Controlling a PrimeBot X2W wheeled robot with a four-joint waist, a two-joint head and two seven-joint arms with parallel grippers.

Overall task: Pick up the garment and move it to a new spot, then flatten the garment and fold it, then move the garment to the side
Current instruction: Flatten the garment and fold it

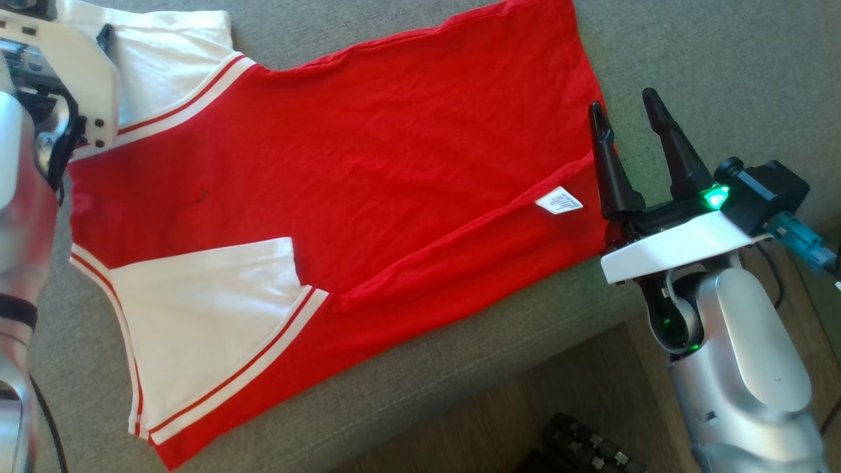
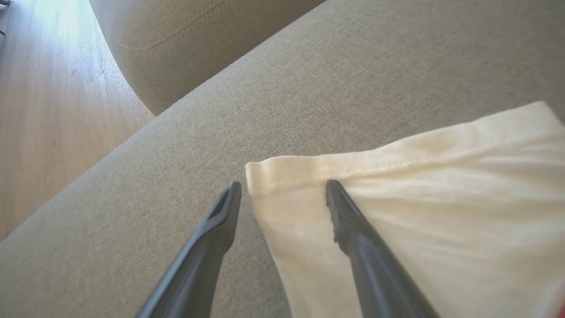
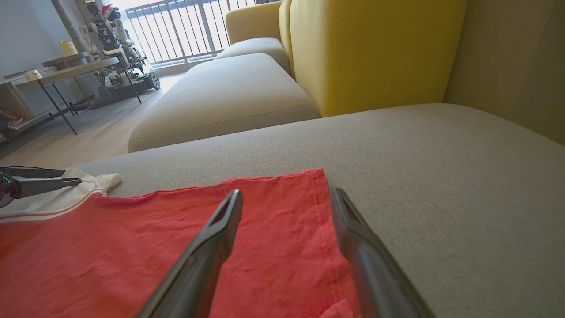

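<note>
The garment (image 1: 368, 164), a red shirt with white sleeves, lies spread flat on the grey-beige sofa cushion (image 1: 723, 59), its hem towards the robot's right and its shoulders towards the left. A band of red along the near side is folded over the body, leaving a long crease, and a small white label (image 1: 559, 200) sits on that band close to the hem. The near sleeve (image 1: 204, 322), edged with red and white stripes, lies folded in over the red cloth. The far sleeve (image 1: 164, 66) lies flat on the cushion at the top left of the head view, partly under the left arm's white housing.

The left gripper (image 2: 283, 184) is over the outer corner of that far sleeve with its claw wide. One dark finger is above the white cloth just inside the stitched cuff and the other above bare cushion beside it. Whether either tip touches the fabric cannot be told. It grips nothing.

The right gripper (image 1: 623, 102) is at the hem, its claw also wide and empty. In the right wrist view one finger (image 3: 207, 251) lies over the red cloth and the other (image 3: 366, 256) along the hem's stitched edge, partly over the cushion. The right forearm rises from the lower right of the head view, beyond the cushion's front edge.

Wooden floor (image 1: 525, 407) shows below the cushion. A yellow backrest (image 3: 375, 48) stands behind it.
</note>
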